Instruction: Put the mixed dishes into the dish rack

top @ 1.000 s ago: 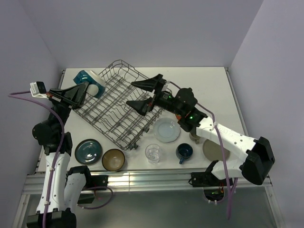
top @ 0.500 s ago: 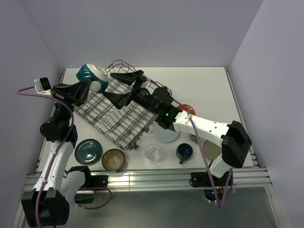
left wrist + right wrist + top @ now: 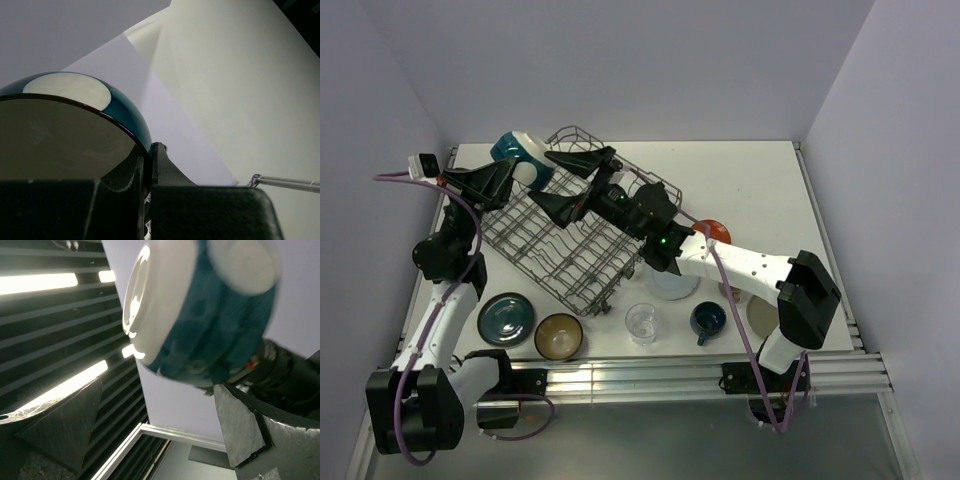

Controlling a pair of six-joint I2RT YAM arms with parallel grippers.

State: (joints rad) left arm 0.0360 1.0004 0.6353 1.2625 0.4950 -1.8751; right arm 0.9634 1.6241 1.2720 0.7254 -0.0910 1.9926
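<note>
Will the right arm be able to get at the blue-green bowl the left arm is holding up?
Probably yes: the right arm has its jaws wide open and aimed at the bowl, and nothing sits in between.

Your stock: left arm and right arm, white links, black joints; black wedge fingers; purple cables; green indicator light.

top: high, looking down | left wrist: close | right wrist: upward | shared: teal bowl
</note>
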